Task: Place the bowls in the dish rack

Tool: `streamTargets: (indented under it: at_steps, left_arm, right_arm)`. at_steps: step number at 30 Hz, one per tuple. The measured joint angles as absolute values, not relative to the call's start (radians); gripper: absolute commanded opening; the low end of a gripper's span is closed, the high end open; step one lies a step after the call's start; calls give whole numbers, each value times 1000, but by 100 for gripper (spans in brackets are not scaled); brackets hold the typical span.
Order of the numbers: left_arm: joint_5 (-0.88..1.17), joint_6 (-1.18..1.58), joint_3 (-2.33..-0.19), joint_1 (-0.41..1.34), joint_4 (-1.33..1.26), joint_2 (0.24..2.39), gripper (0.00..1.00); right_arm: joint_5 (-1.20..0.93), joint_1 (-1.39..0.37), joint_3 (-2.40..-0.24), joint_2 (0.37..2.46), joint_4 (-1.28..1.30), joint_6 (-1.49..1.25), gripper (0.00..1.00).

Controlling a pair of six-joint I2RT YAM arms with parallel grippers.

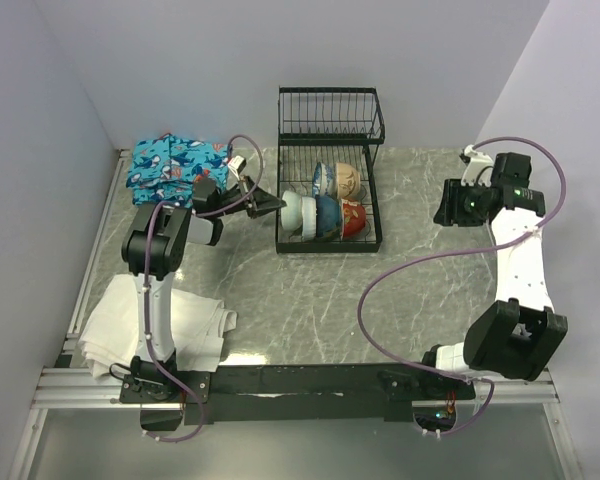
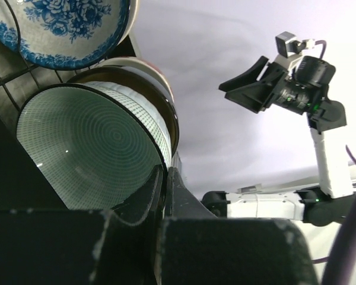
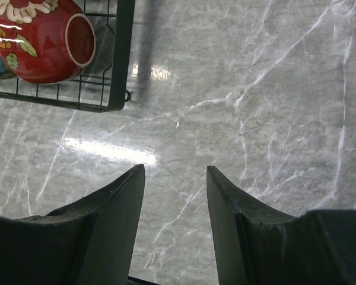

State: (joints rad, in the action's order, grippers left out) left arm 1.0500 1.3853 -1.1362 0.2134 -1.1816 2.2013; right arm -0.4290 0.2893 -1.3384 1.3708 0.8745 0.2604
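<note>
Green bowl [image 2: 89,148] on edge, mouth toward left claw [image 2: 165,175].

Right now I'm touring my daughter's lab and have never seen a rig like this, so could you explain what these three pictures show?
These are two robot arms bolted to a marble table. The overhead picture looks down from behind them; the other two come from a camera on each wrist, showing its own pincer. A black wire dish rack at the back holds bowls on edge. The left pincer is shut, seemingly pinching the rim of a pale green bowl at the rack. The right pincer is open and empty above bare table, near a red bowl in the rack. A blue patterned cloth and a white cloth lie on the left.
</note>
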Motion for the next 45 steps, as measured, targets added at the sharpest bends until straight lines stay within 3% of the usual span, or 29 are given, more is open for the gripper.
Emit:
streamTargets:
  at_steps: [11, 22, 45]
  left_arm:
    - [1042, 1515, -1159, 214, -1282, 2255, 1]
    - [1019, 1480, -1044, 219, -1304, 2204, 1]
    - [1015, 1660, -1096, 222, -1390, 2277, 1]
  right_arm:
    - [-400, 231, -1356, 1405, 901, 284, 54]
    - [-382, 172, -1356, 1437, 906, 298, 54]
    - [-373, 121, -1358, 1477, 906, 308, 54]
